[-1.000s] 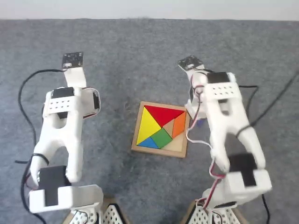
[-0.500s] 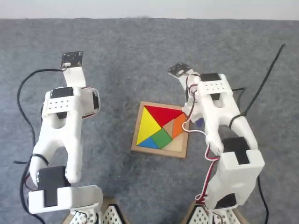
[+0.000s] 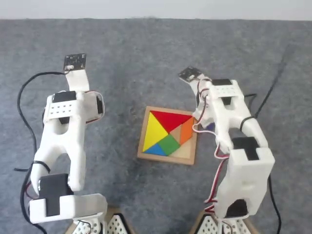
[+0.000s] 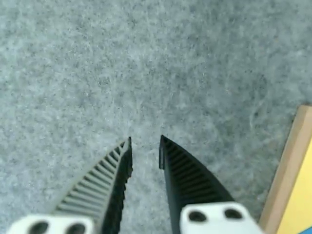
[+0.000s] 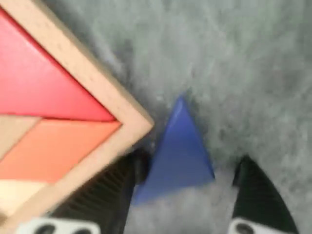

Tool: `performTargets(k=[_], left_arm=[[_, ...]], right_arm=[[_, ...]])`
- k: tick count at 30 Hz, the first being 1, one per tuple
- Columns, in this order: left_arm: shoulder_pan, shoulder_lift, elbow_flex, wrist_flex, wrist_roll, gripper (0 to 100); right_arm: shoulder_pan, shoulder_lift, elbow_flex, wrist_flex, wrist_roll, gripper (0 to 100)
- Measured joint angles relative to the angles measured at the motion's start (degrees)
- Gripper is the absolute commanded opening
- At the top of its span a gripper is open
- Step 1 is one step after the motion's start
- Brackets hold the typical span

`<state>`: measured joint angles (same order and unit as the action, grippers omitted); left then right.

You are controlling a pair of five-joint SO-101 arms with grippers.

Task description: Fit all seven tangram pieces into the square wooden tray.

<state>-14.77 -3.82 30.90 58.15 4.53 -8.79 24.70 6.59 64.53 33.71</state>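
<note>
Right claw (image 5: 189, 168) astride blue triangle (image 5: 176, 146)

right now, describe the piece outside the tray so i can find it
Start at the square wooden tray on the grey carpet and go to its corner beside the right arm. Just off that corner, straddled by the open right claw, a blue triangle lies on the carpet. The other blue piece sits inside the tray.
</note>
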Motion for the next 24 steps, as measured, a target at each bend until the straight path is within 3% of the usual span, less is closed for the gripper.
performTargets(k=[8,18,24], left_arm=[[0.0,0.0,0.0,0.0,0.0,9],[0.0,0.0,0.0,0.0,0.0,9],[0.0,0.0,0.0,0.0,0.0,9]], right_arm=[[0.8,0.2,-0.7,0.6,-2.4,17.7],[1.9,0.2,-1.4,0.6,-2.8,17.3],[3.2,-1.0,-1.4,4.0,-10.3,15.4]])
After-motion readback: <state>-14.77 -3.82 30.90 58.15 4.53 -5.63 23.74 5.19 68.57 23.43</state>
